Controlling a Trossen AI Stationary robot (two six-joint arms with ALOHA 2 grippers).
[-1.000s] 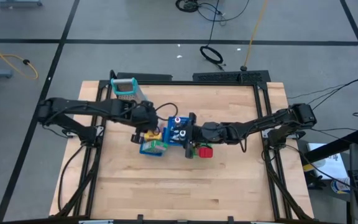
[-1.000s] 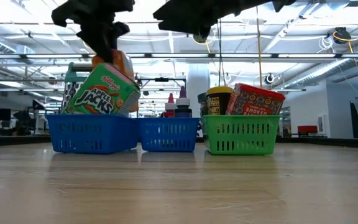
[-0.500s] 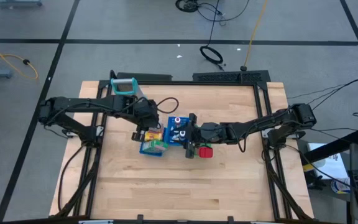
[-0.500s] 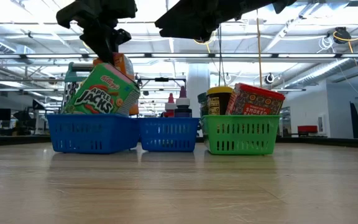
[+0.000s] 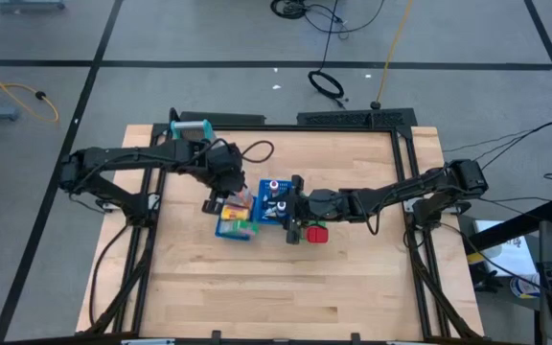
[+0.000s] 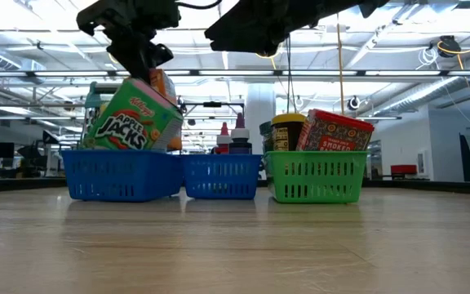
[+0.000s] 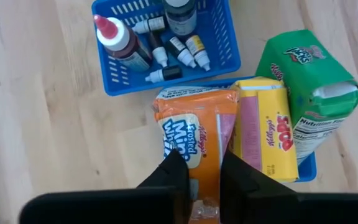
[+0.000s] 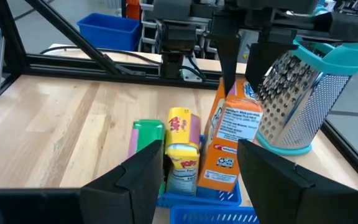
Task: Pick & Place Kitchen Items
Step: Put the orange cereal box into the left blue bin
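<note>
The left gripper (image 7: 199,180) stood directly above the upright orange packet (image 7: 194,134), nearly closed on its top edge; the right gripper (image 8: 201,163) waited open nearby.

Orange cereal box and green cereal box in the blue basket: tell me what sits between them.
The yellow Pops box stands between the orange cereal box and the green cereal box. The left wrist view shows it best.
</note>
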